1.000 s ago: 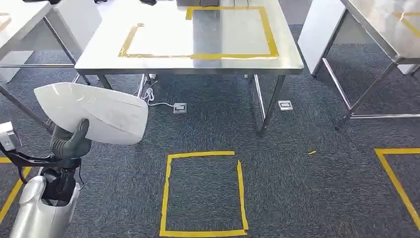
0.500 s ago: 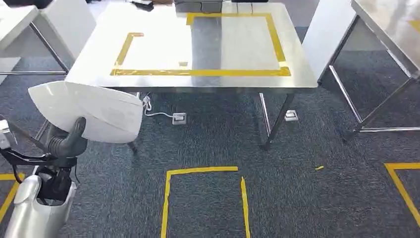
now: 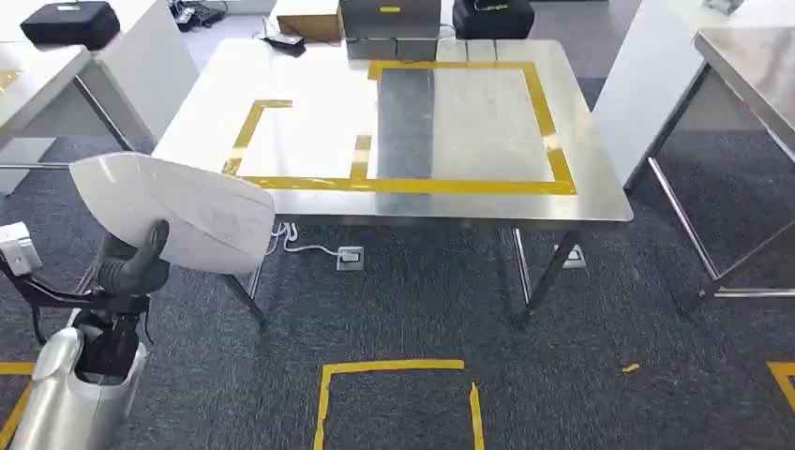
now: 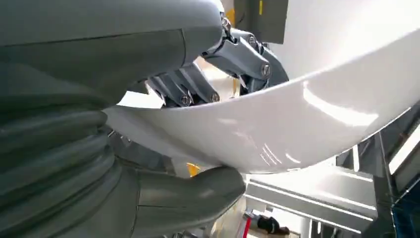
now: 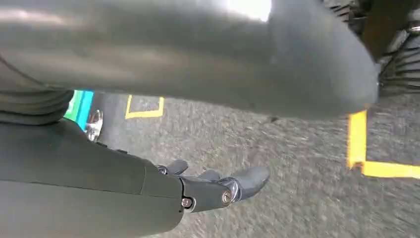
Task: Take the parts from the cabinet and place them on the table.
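Observation:
A large white curved shell part (image 3: 178, 211) is held up at the lower left of the head view, short of the steel table (image 3: 309, 112) and level with its near left corner. My left hand (image 3: 136, 267) grips its lower edge from beneath. In the left wrist view the thick thumb (image 4: 188, 193) presses under the white part (image 4: 307, 114) while the darker fingers (image 4: 237, 54) hook over its rim. My right hand (image 5: 218, 191) hangs over the carpet with its fingers apart and nothing in them.
Yellow tape (image 3: 553, 150) marks rectangles on the tabletop. Boxes (image 3: 389, 19) stand at its far edge. Another table (image 3: 750, 66) stands at the right, and one with a black case (image 3: 70, 23) at the left. A yellow taped square (image 3: 394, 366) and a floor socket (image 3: 350, 255) lie on the carpet.
The whole picture has shifted downward: the camera has moved toward the table, which now looks larger and nearer. The white part stays in my left hand's grip.

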`<state>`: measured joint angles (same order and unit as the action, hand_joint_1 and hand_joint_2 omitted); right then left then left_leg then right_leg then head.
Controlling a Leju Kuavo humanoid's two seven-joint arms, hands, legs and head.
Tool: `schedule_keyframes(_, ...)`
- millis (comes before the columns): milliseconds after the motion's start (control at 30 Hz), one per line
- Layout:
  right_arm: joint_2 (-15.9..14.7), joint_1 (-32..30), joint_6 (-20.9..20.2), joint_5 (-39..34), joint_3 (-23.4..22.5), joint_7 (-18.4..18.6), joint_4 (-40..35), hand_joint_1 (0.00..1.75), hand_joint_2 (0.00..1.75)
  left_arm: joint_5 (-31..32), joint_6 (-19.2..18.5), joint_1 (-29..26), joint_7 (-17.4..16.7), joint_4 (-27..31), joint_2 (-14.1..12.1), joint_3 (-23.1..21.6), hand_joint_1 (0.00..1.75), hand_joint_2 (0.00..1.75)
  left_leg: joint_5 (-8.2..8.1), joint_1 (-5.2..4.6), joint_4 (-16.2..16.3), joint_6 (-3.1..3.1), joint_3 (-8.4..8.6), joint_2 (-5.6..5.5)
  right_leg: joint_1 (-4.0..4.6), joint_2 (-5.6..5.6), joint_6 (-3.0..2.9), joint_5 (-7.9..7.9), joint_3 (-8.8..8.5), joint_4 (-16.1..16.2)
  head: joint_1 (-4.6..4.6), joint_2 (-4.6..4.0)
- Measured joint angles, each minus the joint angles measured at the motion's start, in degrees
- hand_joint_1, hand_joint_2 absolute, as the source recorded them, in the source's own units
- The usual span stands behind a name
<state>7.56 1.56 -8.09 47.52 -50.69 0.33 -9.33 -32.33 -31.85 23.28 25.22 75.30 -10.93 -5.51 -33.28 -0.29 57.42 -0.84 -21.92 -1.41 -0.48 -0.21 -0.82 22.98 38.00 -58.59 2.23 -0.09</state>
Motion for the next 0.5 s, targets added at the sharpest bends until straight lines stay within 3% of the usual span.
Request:
schedule_keyframes(33, 0.0, 0.2, 0.0, 0.0, 0.0, 0.0, 0.0, 0.0, 0.0, 0.0, 0.0, 0.7, -0.1, -0.2, -0.2, 0.0, 1.75, 1.75, 0.65, 0.21, 2.2, -0.18, -1.24, 0.32, -0.13, 0.21, -0.58, 0.17, -0.89, 0.1, 0.0, 0.0)
schedule_keyframes(67, 0.0, 0.3, 0.0, 0.0, 0.0, -0.1, 0.0, 0.0, 0.0, 0.0, 0.0, 1.3, 0.0, -0.4, -0.3, -0.1, 1.75, 1.75, 1.8, 0.28, 6.5, -0.49, -3.35, 0.64, -0.11, 0.2, -0.97, 0.77, -1.71, 0.1, 0.22, 0.0)
schedule_keyframes(100, 0.0, 0.4, 0.0, 0.0, 0.0, -0.1, 0.0, 0.0, 0.0, 0.0, 0.0, 1.8, 0.0, -0.8, -0.3, -0.1, 1.75, 1.75, 1.58, 0.3, 11.3, -0.81, -6.61, 0.76, -0.14, 0.22, -1.21, 1.44, -2.42, 0.2, 0.26, 0.0)
schedule_keyframes(133, 0.0, 0.4, 0.1, 0.0, 0.0, -0.1, 0.0, 0.0, 0.0, 0.0, 0.0, 1.9, -0.1, -1.2, -0.3, -0.2, 1.75, 1.75, -0.24, 0.38, 15.3, -1.17, -10.0, 0.79, -0.14, 0.23, -1.28, 2.18, -3.19, 0.2, 0.35, 0.0)
schedule_keyframes(167, 0.0, 0.4, 0.1, 0.0, 0.0, -0.1, 0.0, 0.0, 0.0, 0.0, 0.0, 1.9, -0.1, -1.5, -0.4, -0.2, 1.75, 1.75, -3.32, 0.47, 17.7, -1.22, -12.91, 0.8, -0.14, 0.3, -1.27, 2.97, -4.04, 0.2, 0.28, 0.0)
schedule_keyframes(200, 0.0, 0.4, 0.1, 0.0, 0.0, -0.1, 0.0, 0.0, 0.0, 0.0, 0.0, 1.9, -0.2, -1.8, -0.4, -0.2, 1.75, 1.75, -6.36, 0.51, 18.3, -1.26, -15.03, 0.85, -0.14, 0.39, -1.2, 3.81, -5.07, 0.2, 0.31, 0.0)
schedule_keyframes(233, 0.0, 0.4, 0.1, 0.0, 0.0, 0.0, 0.0, 0.0, 0.0, 0.0, 0.0, 2.0, -0.2, -2.1, -0.4, -0.3, 1.75, 1.75, -7.91, 0.52, 17.6, -1.24, -16.37, 0.9, -0.14, 0.44, -1.14, 4.64, -6.11, 0.2, 0.31, 0.0)
schedule_keyframes(267, 0.0, 0.3, 0.1, 0.0, -0.1, 0.0, 0.0, 0.0, 0.0, 0.0, 0.0, 2.1, -0.2, -2.4, -0.5, -0.3, 1.75, 1.75, -7.59, 0.52, 15.5, -1.14, -17.12, 0.97, -0.17, 0.49, -1.07, 5.56, -7.28, 0.2, 0.28, 0.0)
schedule_keyframes(300, 0.0, 0.3, 0.2, 0.0, -0.1, 0.0, 0.0, 0.0, 0.0, 0.0, 0.0, 2.4, -0.2, -2.8, -0.5, -0.3, 1.75, 1.75, -5.26, 0.52, 12.4, -0.97, -17.24, 1.07, -0.22, 0.5, -0.98, 6.43, -8.44, 0.2, 0.33, 0.0)
schedule_keyframes(333, 0.1, 0.4, 0.2, 0.0, -0.2, 0.0, 0.0, 0.0, 0.0, 0.0, 0.0, 2.9, -0.2, -3.5, -0.7, -0.4, 1.75, 1.75, 0.41, 0.52, 8.1, -0.9, -17.11, 1.25, -0.26, 0.49, -0.75, 7.35, -9.58, 0.3, 0.31, 0.0)
schedule_keyframes(367, 0.2, 0.3, 0.2, -0.1, -0.3, 0.0, 0.0, 0.0, 0.0, 0.0, 0.1, 3.5, -0.2, -4.4, -0.7, -0.5, 1.75, 1.75, 7.58, 0.51, 4.2, -0.67, -17.26, 1.72, -0.21, 0.5, -0.45, 8.02, -9.85, 0.3, 0.42, 0.0)
schedule_keyframes(400, 0.1, 0.5, 0.2, -0.1, -0.4, -0.2, 0.0, 0.0, 0.0, 0.0, 0.1, 4.1, -0.2, -5.2, -0.8, -0.6, 1.75, 1.75, 8.17, 0.54, 2.2, -0.5, -17.65, 2.21, 0.14, 0.78, -0.08, 9.13, -10.64, 0.0, 0.62, 0.0)
schedule_keyframes(433, 0.1, 0.6, 0.2, -0.1, -0.4, -0.2, 0.0, 0.0, 0.0, 0.1, 0.2, 4.5, -0.3, -5.7, -0.8, -0.7, 1.75, 1.75, 7.44, 0.33, 2.5, -0.12, -16.91, 2.25, 0.22, 0.64, 0.36, 10.2, -11.02, 0.4, 0.17, 0.0)
schedule_keyframes(467, 0.1, 0.5, 0.1, -0.1, -0.4, -0.3, 0.0, 0.0, 0.0, 0.1, 0.4, 4.7, -0.2, -6.0, -0.8, -0.7, 1.75, 1.75, 7.58, 0.63, 2.2, 0.28, -16.68, 1.84, 0.26, 0.58, 0.75, 9.79, -12.44, -0.1, 0.13, 0.0)
schedule_keyframes(500, 0.1, 0.5, 0.1, -0.1, -0.4, -0.3, 0.0, 0.0, 0.0, 0.1, 0.4, 5.3, -0.2, -6.4, -0.8, -0.9, 1.75, 1.75, 7.79, 0.74, 2.1, 0.59, -16.31, 1.65, 0.41, 0.44, 1.09, 9.63, -12.71, -0.1, 0.11, 0.0)
